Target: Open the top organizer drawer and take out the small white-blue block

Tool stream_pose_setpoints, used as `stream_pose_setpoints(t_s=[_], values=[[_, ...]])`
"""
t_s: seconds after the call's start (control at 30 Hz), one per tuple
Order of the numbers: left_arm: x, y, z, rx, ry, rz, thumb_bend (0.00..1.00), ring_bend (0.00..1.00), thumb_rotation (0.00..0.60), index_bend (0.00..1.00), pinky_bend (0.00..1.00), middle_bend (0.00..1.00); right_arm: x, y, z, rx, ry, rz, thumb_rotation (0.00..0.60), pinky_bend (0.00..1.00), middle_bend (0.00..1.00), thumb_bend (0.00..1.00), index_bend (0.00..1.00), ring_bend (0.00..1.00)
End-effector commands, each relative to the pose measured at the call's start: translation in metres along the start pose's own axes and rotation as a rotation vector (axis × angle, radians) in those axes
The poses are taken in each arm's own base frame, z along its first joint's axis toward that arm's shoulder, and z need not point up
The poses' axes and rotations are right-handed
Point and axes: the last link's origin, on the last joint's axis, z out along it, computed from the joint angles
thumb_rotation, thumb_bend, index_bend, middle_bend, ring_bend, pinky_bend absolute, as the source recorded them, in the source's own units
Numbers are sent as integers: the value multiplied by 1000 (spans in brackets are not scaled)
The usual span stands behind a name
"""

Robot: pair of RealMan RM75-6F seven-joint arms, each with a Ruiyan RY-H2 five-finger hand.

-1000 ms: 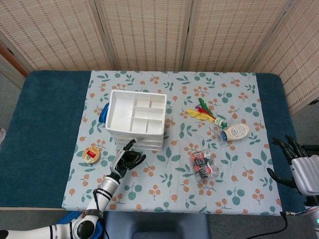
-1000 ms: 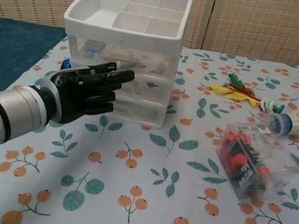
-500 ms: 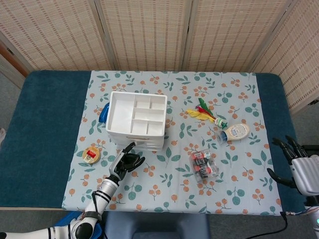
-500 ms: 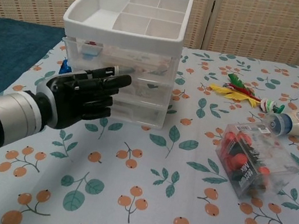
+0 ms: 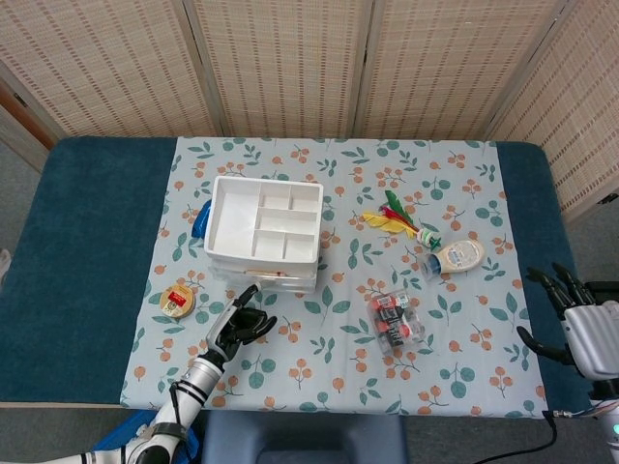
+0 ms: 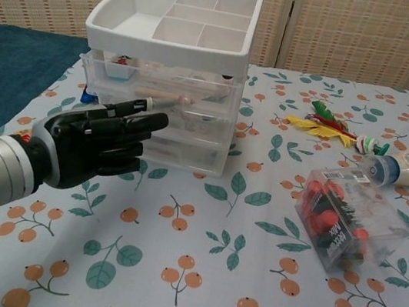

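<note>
One organizer (image 6: pixel 166 77) has its top drawer (image 6: pixel 160 86) slightly out, contents blurred; left robot hand (image 6: pixel 101 145), fingers extended, holds nothing before it; right robot hand (image 5: pixel 580 324) spread wide, well apart.

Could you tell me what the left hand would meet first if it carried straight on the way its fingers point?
Probably the organizer: the left hand points at its clear drawer fronts, though depth is unclear.

The left hand (image 6: pixel 101 145) has drawn back toward the robot, sliding the top drawer (image 6: pixel 161 84) partly out.
</note>
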Motion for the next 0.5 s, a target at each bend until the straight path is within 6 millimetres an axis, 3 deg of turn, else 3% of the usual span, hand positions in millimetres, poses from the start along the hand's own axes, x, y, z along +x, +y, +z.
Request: stream_pose_setpoints(t_s=[0.03, 0.2, 0.33, 0.5], values=[[1, -2, -6, -2, -2, 35, 292, 1000, 600, 148, 1000, 929, 0, 0, 0, 1, 1, 2, 600, 128, 209, 289, 72, 80], [8, -1, -22, -50, 17, 216, 292, 1000, 600, 138, 1000, 926, 0, 0, 0, 4, 3, 3, 600, 128, 209, 289, 72, 80], [15, 6, -32, -120, 94, 435, 292, 1000, 600, 205, 1000, 924, -2, 0, 1, 8, 1, 11, 600, 128, 209, 289, 72, 80], [23, 27, -40, -223, 154, 746, 292, 1000, 600, 221, 1000, 924, -1, -2, 2, 21, 7, 12, 600, 128, 209, 290, 72, 80]])
